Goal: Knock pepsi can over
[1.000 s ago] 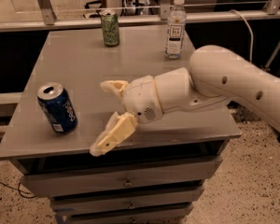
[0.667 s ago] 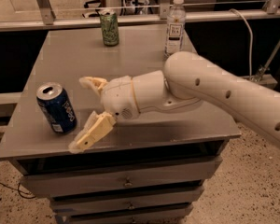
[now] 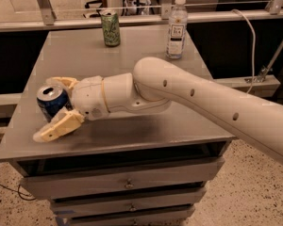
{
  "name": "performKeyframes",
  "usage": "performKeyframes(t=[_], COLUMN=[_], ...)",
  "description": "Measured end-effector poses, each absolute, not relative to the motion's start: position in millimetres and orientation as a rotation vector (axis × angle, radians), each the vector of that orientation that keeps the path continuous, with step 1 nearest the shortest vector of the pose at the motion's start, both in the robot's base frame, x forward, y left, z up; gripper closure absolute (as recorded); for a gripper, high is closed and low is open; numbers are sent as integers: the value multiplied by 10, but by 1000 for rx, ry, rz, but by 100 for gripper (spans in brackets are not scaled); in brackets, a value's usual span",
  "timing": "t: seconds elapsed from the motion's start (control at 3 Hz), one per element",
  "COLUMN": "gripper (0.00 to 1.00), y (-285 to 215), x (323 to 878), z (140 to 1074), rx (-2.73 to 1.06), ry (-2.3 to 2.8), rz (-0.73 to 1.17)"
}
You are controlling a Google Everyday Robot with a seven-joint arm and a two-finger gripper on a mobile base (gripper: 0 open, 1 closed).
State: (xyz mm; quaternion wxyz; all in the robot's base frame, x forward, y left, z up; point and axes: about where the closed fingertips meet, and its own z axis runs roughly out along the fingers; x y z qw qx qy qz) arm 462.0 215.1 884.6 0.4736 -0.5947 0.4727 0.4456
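The pepsi can (image 3: 50, 101), dark blue with a silver top, stands upright near the front left corner of the grey table (image 3: 132, 69). My gripper (image 3: 49, 108) is at the can with its cream fingers spread open. One finger (image 3: 59, 126) lies in front of the can and the other (image 3: 63, 82) reaches behind it, so the can sits between them. The lower part of the can is hidden by the gripper. My white arm stretches in from the right across the table's front half.
A green can (image 3: 111, 28) stands at the back of the table. A taller clear plastic bottle (image 3: 177, 27) stands at the back right. The table's front edge is just below the gripper, with drawers (image 3: 127, 185) underneath. A rail and cable run behind the table.
My gripper has moved left across the table and now brackets the pepsi can, which still stands upright in about the same spot.
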Motion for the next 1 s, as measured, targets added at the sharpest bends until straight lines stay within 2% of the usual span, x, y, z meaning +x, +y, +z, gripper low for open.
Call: performKeyframes(t=[0.67, 1.0], gripper=[64, 88], y=[2138, 1838], x=[4715, 4882], z=[8828, 9083], rx=[-1451, -1478], ry=[1180, 1234], rz=[1047, 985])
